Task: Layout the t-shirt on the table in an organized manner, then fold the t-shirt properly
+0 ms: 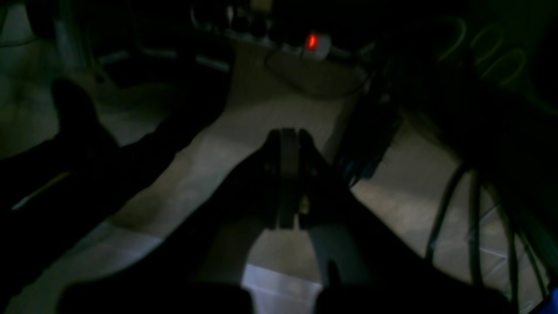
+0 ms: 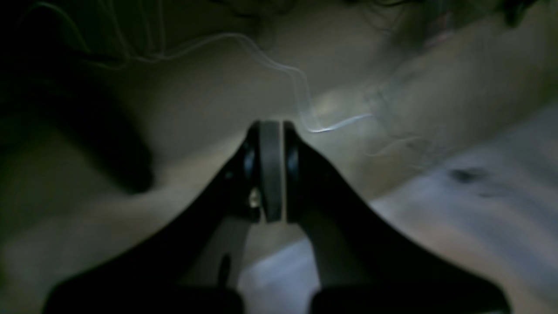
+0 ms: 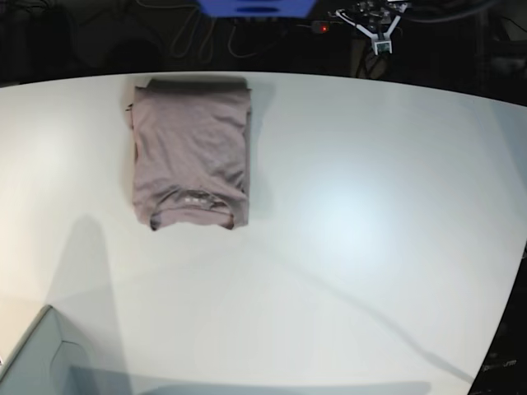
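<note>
The mauve t-shirt lies folded into a neat rectangle on the white table, at the far left, with its ribbed collar toward the near side. Only my left arm shows in the base view. In the left wrist view my left gripper is shut with nothing between its pads, over a dim floor. My right gripper in the right wrist view is also shut and holds nothing, above a dim blurred surface. The shirt shows in neither wrist view.
A grey box corner sits at the table's near left. Cables and a red light lie on the dark floor past the table's far edge. A thin white cable trails ahead of the right gripper.
</note>
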